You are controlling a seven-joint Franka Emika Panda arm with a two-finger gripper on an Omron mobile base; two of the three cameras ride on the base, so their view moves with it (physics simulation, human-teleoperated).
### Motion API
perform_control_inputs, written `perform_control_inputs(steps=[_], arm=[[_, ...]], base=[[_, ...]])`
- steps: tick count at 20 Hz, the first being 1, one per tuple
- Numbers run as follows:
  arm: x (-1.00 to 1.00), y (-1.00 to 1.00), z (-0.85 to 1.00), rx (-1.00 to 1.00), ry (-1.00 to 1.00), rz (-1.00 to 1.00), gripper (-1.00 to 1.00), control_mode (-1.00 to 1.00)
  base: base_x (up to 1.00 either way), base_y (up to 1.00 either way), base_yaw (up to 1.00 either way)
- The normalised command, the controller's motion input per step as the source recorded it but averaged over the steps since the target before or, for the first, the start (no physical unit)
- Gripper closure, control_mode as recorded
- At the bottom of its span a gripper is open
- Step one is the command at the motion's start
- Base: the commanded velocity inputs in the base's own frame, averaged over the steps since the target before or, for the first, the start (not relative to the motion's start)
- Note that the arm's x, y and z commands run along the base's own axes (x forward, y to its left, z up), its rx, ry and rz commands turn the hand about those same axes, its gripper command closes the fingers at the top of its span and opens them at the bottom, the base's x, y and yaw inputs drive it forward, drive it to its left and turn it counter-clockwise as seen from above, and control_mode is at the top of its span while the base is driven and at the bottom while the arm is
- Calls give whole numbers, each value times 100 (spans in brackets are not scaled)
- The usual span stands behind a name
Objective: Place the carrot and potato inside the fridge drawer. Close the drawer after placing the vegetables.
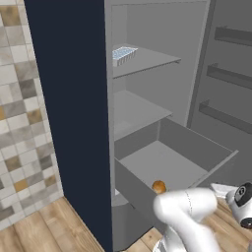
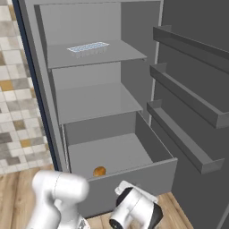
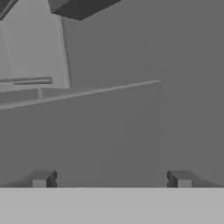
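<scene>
The end effector (image 3: 111,179) stands wide open and holds nothing, its two tips well apart. Just ahead of it is the flat grey front of the fridge drawer (image 2: 134,179), which is pulled out. Beyond that front, inside the drawer, lies the potato (image 2: 99,171) near the front wall.

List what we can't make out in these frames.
- Carrot: cannot be found; the fridge drawer front wall hides the floor's near strip in both base views.
- Potato: lower part hidden by that wall, right base view; the arm crowds it, left base view.
- Pincer: finger bases hidden by the light grey band at the hand view's bottom edge.
</scene>
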Motion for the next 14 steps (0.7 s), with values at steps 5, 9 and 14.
perform_control_inputs(steps=[5, 9, 14], arm=[[94, 0, -22, 0, 20, 12, -100, -100], [100, 1, -14, 0, 6, 25, -100, -100], [100, 11, 0, 1, 0, 29, -100, -100]], base=[[0, 0, 0], [0, 0, 0], [0, 0, 0]])
